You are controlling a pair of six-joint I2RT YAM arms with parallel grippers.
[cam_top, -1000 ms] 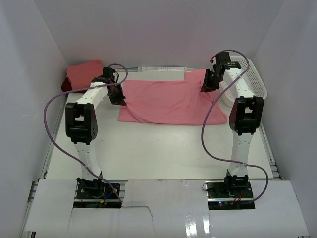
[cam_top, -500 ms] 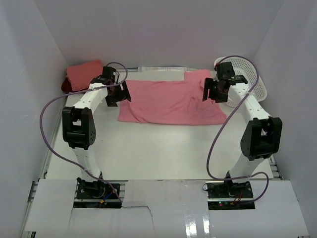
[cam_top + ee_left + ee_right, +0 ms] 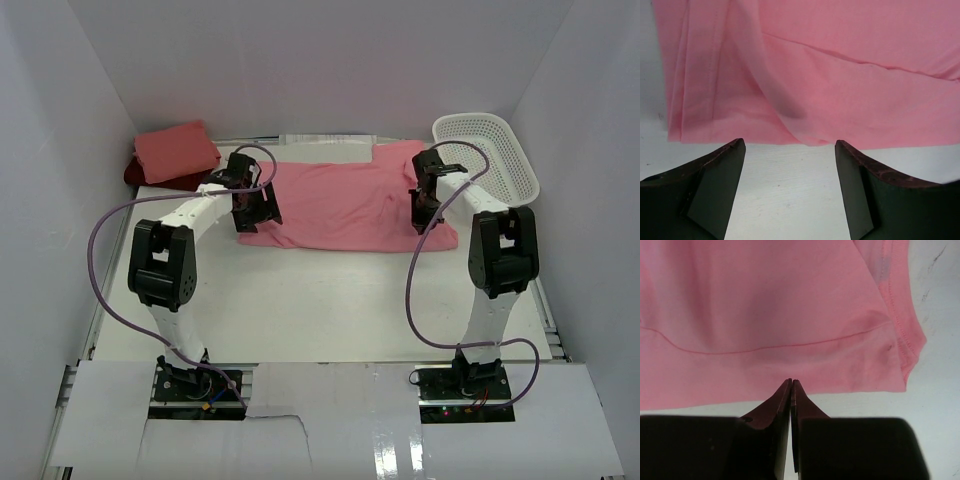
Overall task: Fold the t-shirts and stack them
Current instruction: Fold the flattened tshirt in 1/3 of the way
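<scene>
Rose pink t-shirt (image 3: 840,75) hem on white table (image 3: 790,200), left gripper (image 3: 790,150) spread wide, empty

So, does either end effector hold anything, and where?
Nothing appears held: left end effector open, right end effector shut, rose pink t-shirt lying flat below.

A robotics lab booth: white panel walls (image 3: 320,60) enclose a white table (image 3: 320,300) with 2 bolted arms (image 3: 160,265).

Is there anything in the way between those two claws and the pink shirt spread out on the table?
Nothing visible. The left gripper, open, and the right gripper, shut, both sit right at the near edge of the pink shirt, with only the shirt beneath.
</scene>
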